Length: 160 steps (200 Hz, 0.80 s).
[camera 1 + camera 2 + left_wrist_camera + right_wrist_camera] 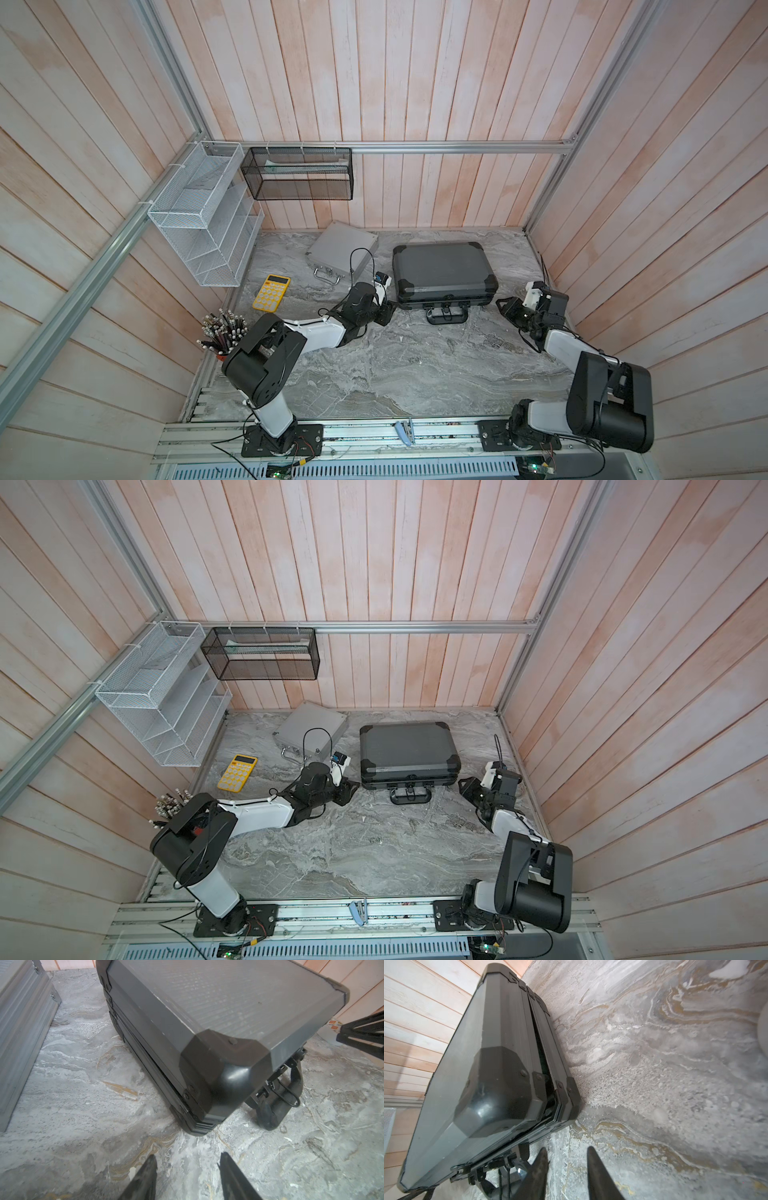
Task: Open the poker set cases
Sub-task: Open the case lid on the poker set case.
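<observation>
Left wrist view: you get only the two tips of the left gripper, parted with nothing between them. They sit just short of the black front corner of the dark-grey case, not touching. The case's far end is cut off by the frame. Its handle is half hidden behind that corner, and the latches are hard to make out. The silver case is cropped at the frame edge, lid down, beside the dark-grey case with a strip of bare table between them.

Right wrist view: the right gripper tips are also apart and empty, near the dark-grey case's other front corner. A thin dark gap runs along the seam there; the inside is not visible.

In both top views the left arm's cable crosses the silver case. In front of the dark-grey case's handle you have open table; behind the case the wall is close.
</observation>
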Tool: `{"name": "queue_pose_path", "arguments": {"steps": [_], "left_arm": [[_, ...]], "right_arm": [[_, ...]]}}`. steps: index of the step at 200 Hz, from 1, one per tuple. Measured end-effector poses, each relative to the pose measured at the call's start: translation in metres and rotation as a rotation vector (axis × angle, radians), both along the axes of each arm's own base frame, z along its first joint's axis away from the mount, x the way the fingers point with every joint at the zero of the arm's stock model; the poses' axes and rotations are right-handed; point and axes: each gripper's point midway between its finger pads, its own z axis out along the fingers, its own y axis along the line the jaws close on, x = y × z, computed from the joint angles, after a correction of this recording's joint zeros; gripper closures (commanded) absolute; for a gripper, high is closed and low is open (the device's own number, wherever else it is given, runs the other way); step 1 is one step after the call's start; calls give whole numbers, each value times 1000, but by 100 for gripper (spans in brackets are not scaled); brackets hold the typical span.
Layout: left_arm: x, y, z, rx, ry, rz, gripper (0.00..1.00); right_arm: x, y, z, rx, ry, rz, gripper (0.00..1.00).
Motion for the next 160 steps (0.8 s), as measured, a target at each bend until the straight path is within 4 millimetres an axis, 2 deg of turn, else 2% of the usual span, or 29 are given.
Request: {"name": "queue_pose_path", "arguments": {"steps": [35,73,160], "left_arm": [[1,-1,2,-1,-5,2,48],[2,-1,2,-2,-5,2,48],[3,-2,4,-6,-9,2,49]], "right_arm": [[5,3,-8,31,3,9,77],[16,3,1,37,-37,17,87],[30,10,7,91,-92,25,90]]}}
